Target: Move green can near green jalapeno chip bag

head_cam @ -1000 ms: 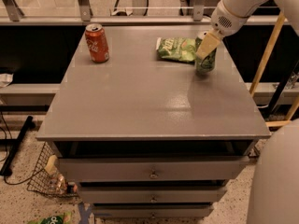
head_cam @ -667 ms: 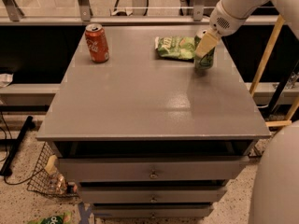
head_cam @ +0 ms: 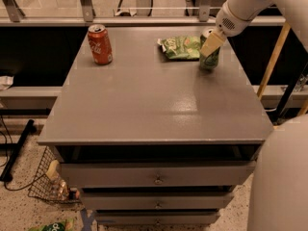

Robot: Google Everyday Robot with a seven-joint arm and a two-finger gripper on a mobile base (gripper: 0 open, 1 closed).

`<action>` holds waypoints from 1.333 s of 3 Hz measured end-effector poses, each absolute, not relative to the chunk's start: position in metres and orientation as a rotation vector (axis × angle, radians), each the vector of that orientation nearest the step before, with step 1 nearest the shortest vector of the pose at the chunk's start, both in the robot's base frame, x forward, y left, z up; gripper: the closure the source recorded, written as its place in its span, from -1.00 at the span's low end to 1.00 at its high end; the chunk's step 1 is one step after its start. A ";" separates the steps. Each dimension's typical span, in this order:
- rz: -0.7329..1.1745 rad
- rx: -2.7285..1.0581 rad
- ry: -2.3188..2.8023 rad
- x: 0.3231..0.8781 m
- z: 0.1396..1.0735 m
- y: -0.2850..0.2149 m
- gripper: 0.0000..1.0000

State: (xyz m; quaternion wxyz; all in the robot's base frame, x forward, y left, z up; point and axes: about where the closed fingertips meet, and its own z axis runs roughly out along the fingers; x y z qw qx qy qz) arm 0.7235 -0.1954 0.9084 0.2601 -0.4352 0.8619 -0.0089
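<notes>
The green can [head_cam: 209, 60] stands upright at the far right of the grey table [head_cam: 154, 100], just right of the green jalapeno chip bag [head_cam: 180, 47], which lies flat. My gripper [head_cam: 210, 48] reaches down from the upper right and is shut on the can's upper part. One beige finger [head_cam: 212, 43] shows in front of the can; the other is hidden behind it. The can's base is at or just above the tabletop, a small gap from the bag.
A red cola can [head_cam: 100, 44] stands at the table's far left. The table has drawers [head_cam: 158, 179] below. A wire basket [head_cam: 50, 184] sits on the floor at the left. A white robot body [head_cam: 281, 177] fills the lower right corner.
The gripper and the green can have shifted together slightly toward the back of the table, staying beside the chip bag. The bag has also shifted slightly toward the back and left. Nothing else has moved.
</notes>
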 end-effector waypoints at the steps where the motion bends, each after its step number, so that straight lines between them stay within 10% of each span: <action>1: 0.003 -1.182 2.360 0.732 0.901 -0.195 1.00; 4: 0.041 -1.206 2.397 0.740 0.892 -0.190 -0.25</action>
